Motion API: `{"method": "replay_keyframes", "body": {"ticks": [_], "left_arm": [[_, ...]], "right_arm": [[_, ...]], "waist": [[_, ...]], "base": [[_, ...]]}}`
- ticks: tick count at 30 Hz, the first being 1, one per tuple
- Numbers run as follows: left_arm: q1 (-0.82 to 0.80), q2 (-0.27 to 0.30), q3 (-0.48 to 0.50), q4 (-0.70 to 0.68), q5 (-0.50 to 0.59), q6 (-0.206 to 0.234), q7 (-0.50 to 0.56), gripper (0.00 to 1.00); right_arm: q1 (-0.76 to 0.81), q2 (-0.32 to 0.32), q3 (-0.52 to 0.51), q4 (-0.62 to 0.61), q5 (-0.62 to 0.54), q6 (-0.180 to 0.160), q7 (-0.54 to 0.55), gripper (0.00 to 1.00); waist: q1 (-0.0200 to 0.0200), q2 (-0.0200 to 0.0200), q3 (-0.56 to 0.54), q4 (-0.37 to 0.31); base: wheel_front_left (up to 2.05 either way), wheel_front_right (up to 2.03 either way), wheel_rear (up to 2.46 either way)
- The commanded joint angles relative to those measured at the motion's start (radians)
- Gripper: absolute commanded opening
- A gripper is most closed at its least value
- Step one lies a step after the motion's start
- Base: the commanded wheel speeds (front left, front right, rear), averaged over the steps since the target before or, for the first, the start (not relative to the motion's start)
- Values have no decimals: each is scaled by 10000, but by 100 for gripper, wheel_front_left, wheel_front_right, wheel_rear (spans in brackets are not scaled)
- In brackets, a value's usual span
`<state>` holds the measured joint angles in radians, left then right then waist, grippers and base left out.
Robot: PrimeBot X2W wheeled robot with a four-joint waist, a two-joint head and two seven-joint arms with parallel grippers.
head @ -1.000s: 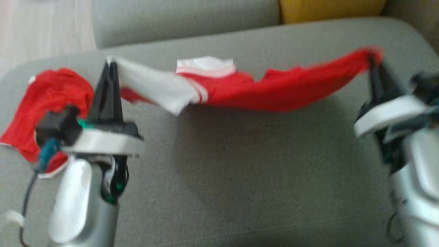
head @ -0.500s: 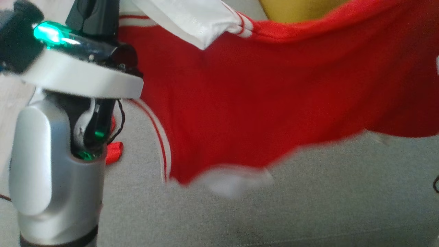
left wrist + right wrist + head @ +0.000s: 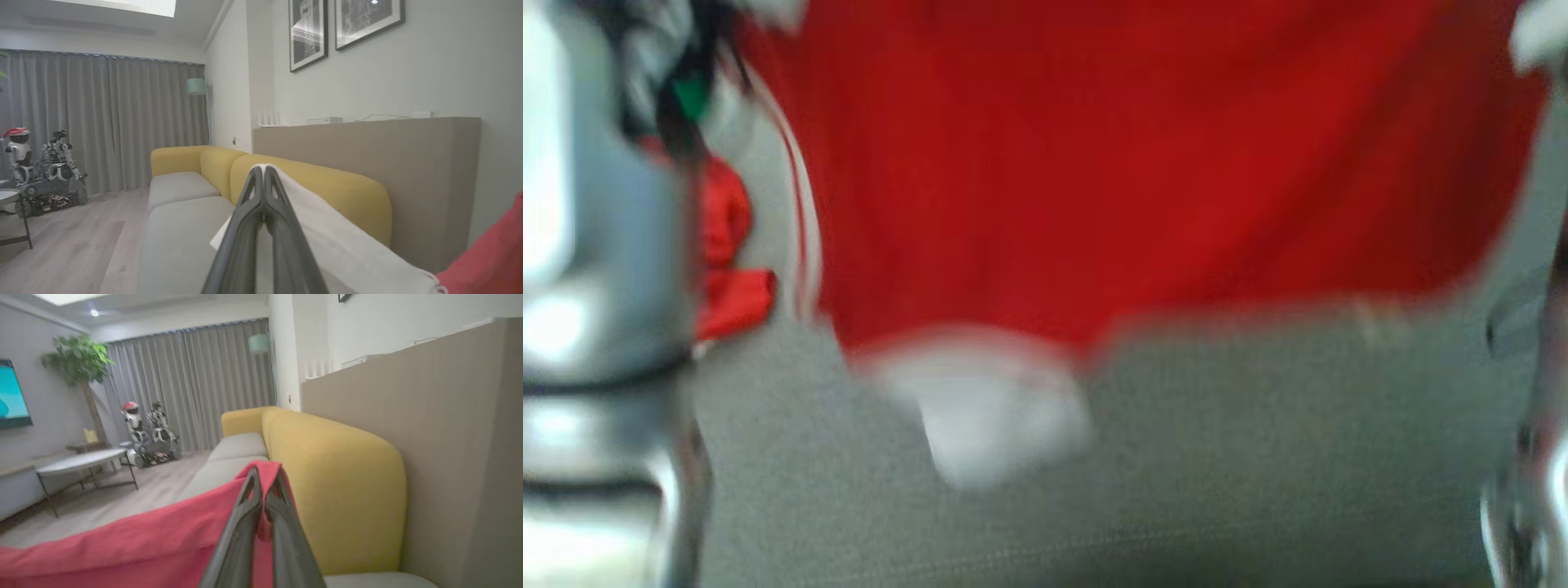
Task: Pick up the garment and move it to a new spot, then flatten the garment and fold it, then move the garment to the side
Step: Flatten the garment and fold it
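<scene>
The garment (image 3: 1143, 163), red with white trim, hangs spread between my two grippers above the grey sofa seat (image 3: 1217, 482); this view is blurred. A white part (image 3: 988, 416) dangles at its lower edge. My left gripper (image 3: 263, 169) is shut on a white corner of the garment (image 3: 335, 241), whose red body (image 3: 490, 253) runs off to the lower right. In the right wrist view my right gripper (image 3: 266, 473) is shut on a red edge of the garment (image 3: 143, 543). Silver forearms stand at the left edge (image 3: 588, 245) and right edge (image 3: 1535, 490) of the head view.
A small bunch of red cloth (image 3: 727, 269) shows by the left arm. Behind the seat rise the yellow sofa back (image 3: 335, 490) and a beige partition (image 3: 367, 143). A coffee table (image 3: 81, 463) and other robots (image 3: 41, 171) stand on the wooden floor.
Both grippers have lifted the garment off the seat, from a low sagging strip to a sheet hanging close before the head camera. The head view itself has shifted.
</scene>
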<state>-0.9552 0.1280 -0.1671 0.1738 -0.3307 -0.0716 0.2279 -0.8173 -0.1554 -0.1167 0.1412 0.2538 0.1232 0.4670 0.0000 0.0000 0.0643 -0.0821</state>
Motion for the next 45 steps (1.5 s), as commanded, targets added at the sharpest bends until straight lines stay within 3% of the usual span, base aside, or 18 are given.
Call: {"method": "replay_keyframes", "body": {"ticks": [1,4,9,13,18,26,31,38,45], "left_arm": [[-1455,447,457,159,151,6,-275,0],[-3272,476,558,1350,481,153,-1089,0],[-5257,237,591,3209,769,341,-2823,0],[-5657,-38,303,4493,836,188,-3554,0],[-5023,-373,102,5613,579,14,-4250,0],[-2991,-544,-413,6753,516,-244,-4735,0],[-1317,-520,-767,7287,364,-466,-4837,0],[591,-142,-1712,7782,132,-582,-4790,0],[2356,512,-3170,7241,-851,-588,-4397,0]], "right_arm": [[-1524,213,5,154,289,75,-275,0],[-3449,155,-359,1480,377,75,-1289,0],[-5469,-270,-261,3700,273,75,-3703,0],[-5901,-418,-510,5569,477,75,-4717,0],[-5516,-349,-541,7298,1005,75,-5127,0],[-4040,-180,198,8676,1943,75,-5175,0],[-2786,-159,1156,9176,2639,75,-4464,0],[-1384,-471,2265,9321,3390,75,-3619,0],[73,-1061,3697,8749,4060,75,-3006,0]], "waist": [[0,0,1617,-130],[0,0,2650,0],[0,0,3351,342],[0,0,3593,602],[0,0,3777,853],[0,0,3509,954],[0,0,2971,955],[0,0,2137,1034],[0,0,1194,1263]], "base": [[0,0,0],[0,0,0],[0,0,0],[0,0,0],[0,0,0],[0,0,0],[0,0,0],[0,0,0],[0,0,0]]}}
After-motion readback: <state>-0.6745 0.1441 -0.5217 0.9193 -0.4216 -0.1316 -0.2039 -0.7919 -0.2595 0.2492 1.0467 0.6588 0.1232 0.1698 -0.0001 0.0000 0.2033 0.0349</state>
